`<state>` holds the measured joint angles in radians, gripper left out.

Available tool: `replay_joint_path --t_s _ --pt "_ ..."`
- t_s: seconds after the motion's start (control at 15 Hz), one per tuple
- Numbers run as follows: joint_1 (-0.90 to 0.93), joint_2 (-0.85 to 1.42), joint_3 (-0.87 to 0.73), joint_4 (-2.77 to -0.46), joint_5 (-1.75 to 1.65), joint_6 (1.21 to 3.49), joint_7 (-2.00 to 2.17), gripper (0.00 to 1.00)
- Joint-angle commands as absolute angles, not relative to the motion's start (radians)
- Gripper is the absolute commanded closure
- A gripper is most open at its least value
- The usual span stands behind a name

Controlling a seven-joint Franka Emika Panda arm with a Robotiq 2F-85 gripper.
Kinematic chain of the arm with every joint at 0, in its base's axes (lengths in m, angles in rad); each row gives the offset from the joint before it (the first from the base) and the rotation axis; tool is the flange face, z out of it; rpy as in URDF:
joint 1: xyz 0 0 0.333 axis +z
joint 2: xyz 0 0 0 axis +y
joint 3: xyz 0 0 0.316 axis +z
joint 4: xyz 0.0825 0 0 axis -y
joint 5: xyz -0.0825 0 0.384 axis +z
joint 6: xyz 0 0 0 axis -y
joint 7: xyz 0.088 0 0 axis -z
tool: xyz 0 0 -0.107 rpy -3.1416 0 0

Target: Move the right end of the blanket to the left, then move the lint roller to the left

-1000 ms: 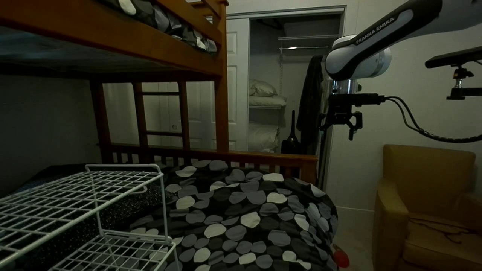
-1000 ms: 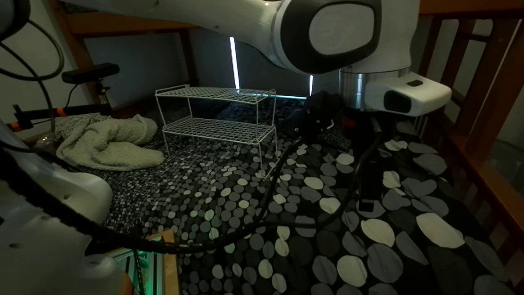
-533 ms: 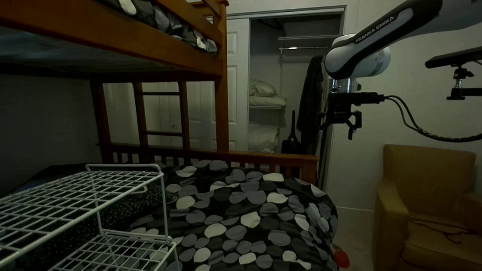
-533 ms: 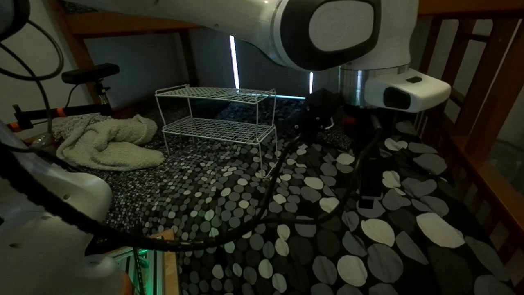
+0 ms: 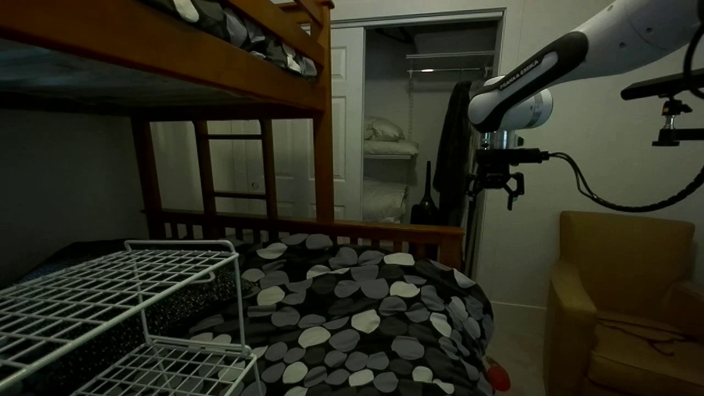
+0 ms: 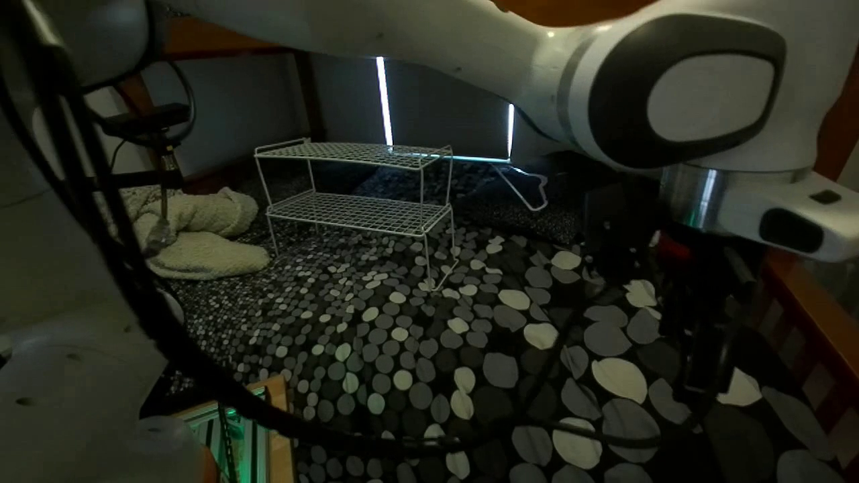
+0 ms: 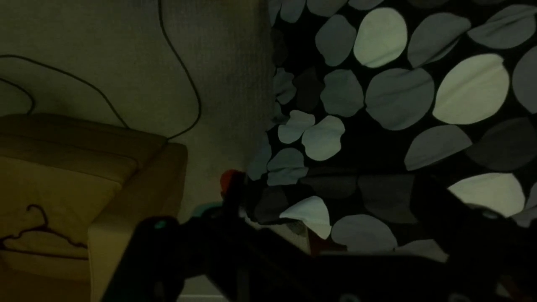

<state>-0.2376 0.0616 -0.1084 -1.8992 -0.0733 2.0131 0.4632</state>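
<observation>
0 of 2 moves look done: the pebble-patterned blanket (image 5: 363,320) lies spread, fingers (image 5: 511,201) stand wide and empty, and no lint roller can be identified.

A home bedroom is indicated by a wooden bunk bed (image 5: 236,70), spread below with a patterned blanket (image 5: 352,319), an open closet (image 5: 385,82) where pale bedding (image 5: 385,132) is shelved, and an upholstered armchair (image 5: 627,253).

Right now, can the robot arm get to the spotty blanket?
Probably yes: the gripper hangs open above the spotty blanket, near its edge. The wrist view shows nothing between them, so lowering might be enough.
</observation>
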Motion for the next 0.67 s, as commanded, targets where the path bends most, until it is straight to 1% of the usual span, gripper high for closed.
replay_joint_path --t_s 0.0,0.27,0.4,0.47,0.53,0.6 --pt "-0.22 0.232 -0.151 -1.779 -0.064 2.076 0.427 0.0" --pt "-0.241 0.391 -0.165 -1.689 0.037 2.219 0.384 0.0" --pt "-0.254 0.466 -0.165 -1.644 0.101 2.255 0.356 0.0" --pt "-0.236 0.489 -0.192 -1.624 0.055 2.267 0.393 0.0" --pt "-0.225 0.425 -0.187 -1.689 0.064 2.254 0.382 0.0" --pt "-0.226 0.455 -0.193 -1.666 0.064 2.262 0.383 0.0"
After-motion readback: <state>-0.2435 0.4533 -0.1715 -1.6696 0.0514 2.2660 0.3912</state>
